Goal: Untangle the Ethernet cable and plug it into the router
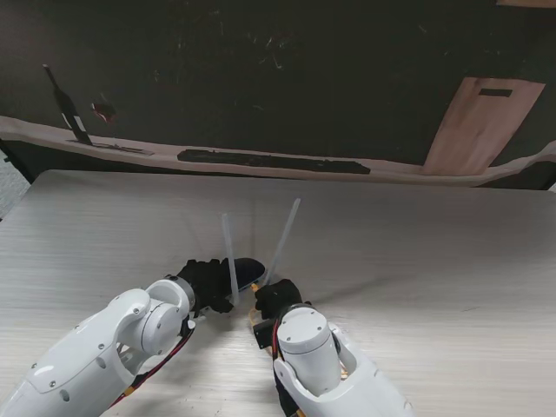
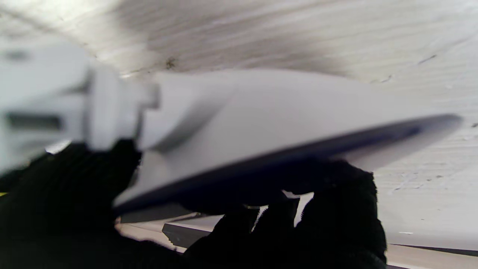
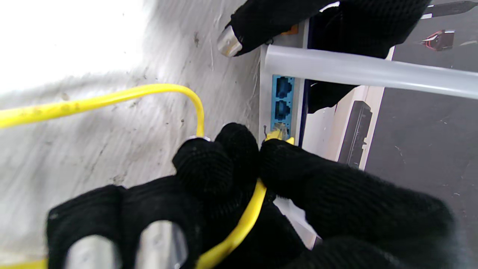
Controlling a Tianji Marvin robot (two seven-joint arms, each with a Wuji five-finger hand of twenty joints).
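Two gloved robot hands work a white router [image 1: 248, 268] near the desk's [image 1: 434, 261] front edge.
The left hand [image 1: 206, 282] grasps the router; the right hand [image 3: 239, 194] pinches the yellow Ethernet cable [image 3: 112, 98], its plug [image 3: 278, 132] at a rear port.

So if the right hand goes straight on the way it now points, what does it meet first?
The router's port strip. The right hand pinches the yellow cable, and its plug is already at the nearest port; whether it is seated, I cannot tell.
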